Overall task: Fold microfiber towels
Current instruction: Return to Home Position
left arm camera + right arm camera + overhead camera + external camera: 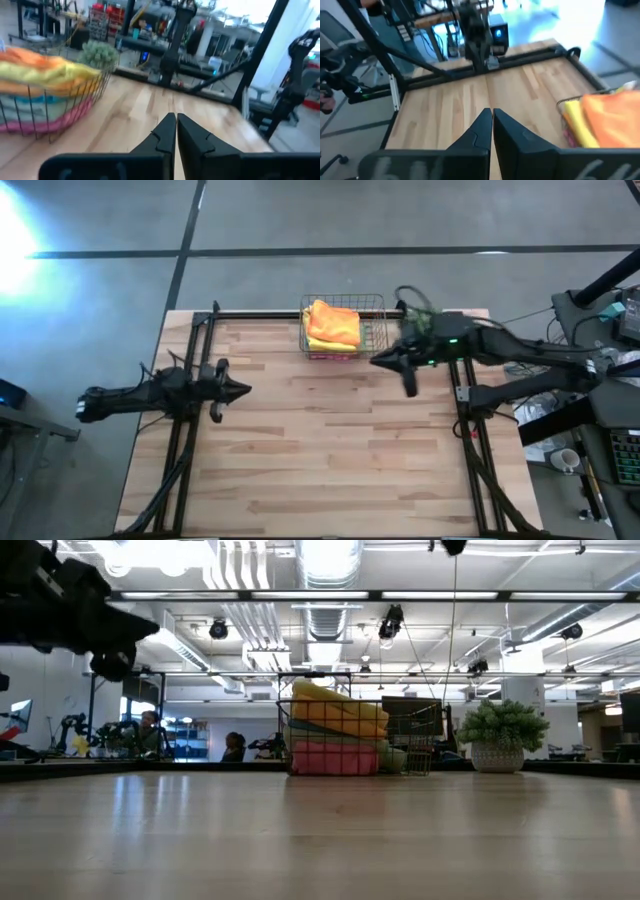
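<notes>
A dark wire basket (pixel 372 330) stands at the table's far edge, near the middle. In it lies a stack of microfiber towels (pixel 334 325): orange on top, then yellow, teal and pink (pixel 42 122) at the bottom. My left gripper (pixel 244 390) hovers shut over the table's left part, pointing level toward the right, well short of the basket. My right gripper (pixel 376 361) hangs shut just in front of the basket's right end, pointing left. Both wrist views show shut, empty fingertips (pixel 176 125) (pixel 491 119).
A small green fuzzy plant (pixel 500 735) stands beside the basket's right end at the far edge. Black frame rails (pixel 190 430) (pixel 468 430) run along the table's left and right sides. Bare wooden tabletop (pixel 320 450) lies between them.
</notes>
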